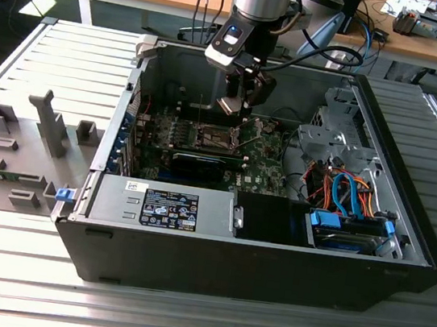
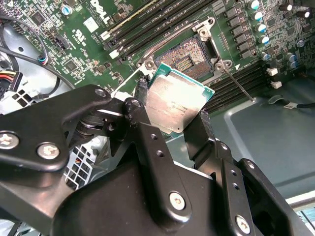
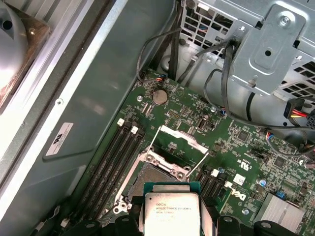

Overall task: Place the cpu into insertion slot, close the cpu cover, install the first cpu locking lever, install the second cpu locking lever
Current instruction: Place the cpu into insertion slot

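The cpu point(image 2: 175, 100) is held by its edges in the closed gripper point(image 2: 173, 105), just above the bare insertion slot point(image 2: 189, 59). The cpu cover point(image 3: 181, 135) is stood open. Placing seems in hand; the chip must be lined up square and flat.

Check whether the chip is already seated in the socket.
No: in the second wrist view the chip sits clamped in the claw, while the socket beyond it lies bare.

Bright daylight, exterior view; glare bands on ribbed grey metal table point(image 1: 196, 323) at 6 o'clock, open black computer case point(image 1: 229, 264) interior shadowed. Soft sheen on silvery-grey square cpu point(image 2: 174, 105) top, second wrist view.
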Controlling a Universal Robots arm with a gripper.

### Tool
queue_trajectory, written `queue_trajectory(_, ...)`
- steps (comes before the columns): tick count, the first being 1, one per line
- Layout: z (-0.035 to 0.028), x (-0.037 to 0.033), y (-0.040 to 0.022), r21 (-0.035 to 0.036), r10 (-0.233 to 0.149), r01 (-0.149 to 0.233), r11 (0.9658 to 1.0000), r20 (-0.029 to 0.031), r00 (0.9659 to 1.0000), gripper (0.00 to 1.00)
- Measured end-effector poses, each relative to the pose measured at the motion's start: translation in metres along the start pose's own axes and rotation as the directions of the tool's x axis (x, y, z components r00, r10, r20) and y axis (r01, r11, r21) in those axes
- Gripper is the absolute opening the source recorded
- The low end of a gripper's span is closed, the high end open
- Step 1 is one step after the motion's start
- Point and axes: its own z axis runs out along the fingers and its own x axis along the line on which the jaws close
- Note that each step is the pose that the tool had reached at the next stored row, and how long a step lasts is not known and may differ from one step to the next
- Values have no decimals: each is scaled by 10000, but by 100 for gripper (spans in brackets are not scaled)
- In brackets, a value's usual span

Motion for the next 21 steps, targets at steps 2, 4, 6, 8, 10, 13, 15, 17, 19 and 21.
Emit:
queue_trajectory(2, 0, 0, 0, 0, 17, -17, 10000, 0, 10000, 54)
queue_trajectory(4, 0, 0, 0, 0, 29, -29, 10000, 1, 10000, 54)
queue_trajectory(6, 0, 0, 0, 0, 50, -50, 10000, 2, 10000, 54)
queue_trajectory(8, 0, 0, 0, -1, 69, -69, 10000, 3, 10000, 54)
queue_trajectory(10, 0, 0, 0, -1, 89, -89, 10000, 3, 10000, 54)
queue_trajectory(13, 0, 0, 0, -1, 114, -114, 9999, 5, 9999, 54)
queue_trajectory(15, 0, 0, 0, -1, 128, -128, 9999, 5, 9999, 54)
queue_trajectory(17, 0, 0, 0, -1, 153, -153, 9999, 6, 9999, 54)
queue_trajectory(19, 0, 0, 0, -2, 166, -166, 9999, 7, 9999, 54)
queue_trajectory(21, 0, 0, 0, -3, 192, -192, 9998, 7, 9998, 54)
